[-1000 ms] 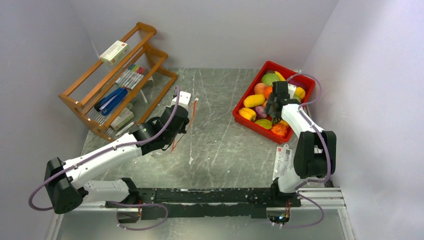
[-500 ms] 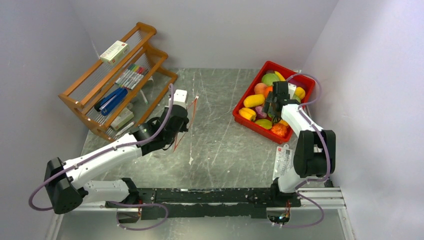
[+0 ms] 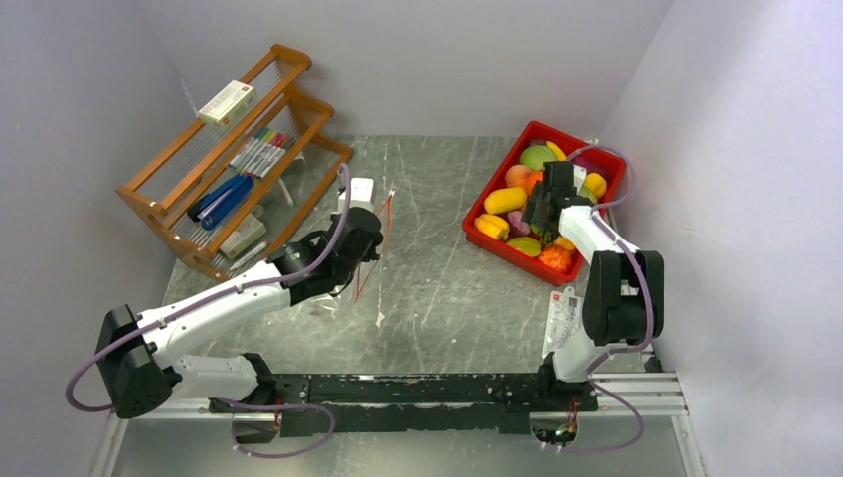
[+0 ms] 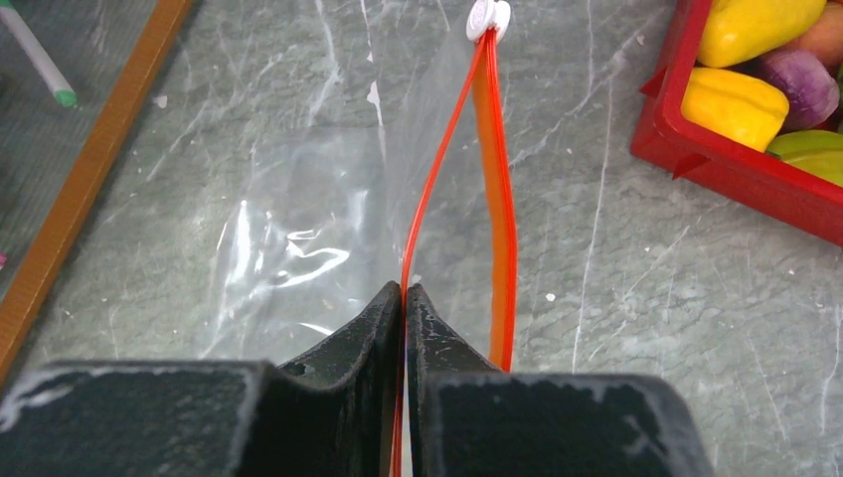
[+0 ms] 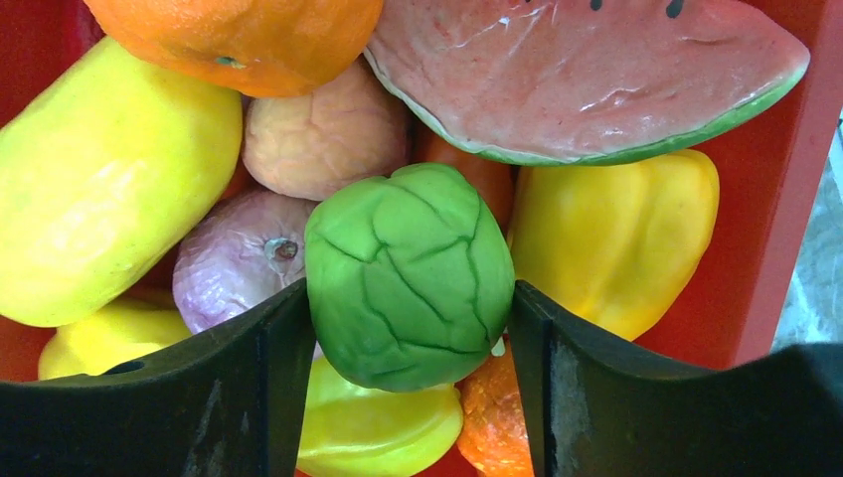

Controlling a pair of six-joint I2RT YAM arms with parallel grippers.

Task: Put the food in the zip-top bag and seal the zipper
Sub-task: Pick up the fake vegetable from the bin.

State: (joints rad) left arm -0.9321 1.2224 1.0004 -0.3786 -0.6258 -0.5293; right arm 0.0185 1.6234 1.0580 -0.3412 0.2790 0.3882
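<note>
Right gripper (image 5: 410, 295) pinches the green cabbage toy (image 5: 408, 268) inside the red tray (image 5: 795, 209). Left gripper (image 4: 404, 295), pressed together, pinches the zip-top bag (image 4: 298, 248) mouth, left of that tray. Suggest lifting straight up, since neighbours crowd it.

The top view looks down from high behind the near edge of the bench (image 3: 437, 288) and takes in all of it. The left wrist view looks forward past its own claw (image 4: 404, 290), low over the zip-top bag (image 4: 298, 238), and catches a corner of the red tray (image 4: 746, 174). The right wrist view looks from very near into this same tray, onto the food (image 5: 408, 273).
</note>
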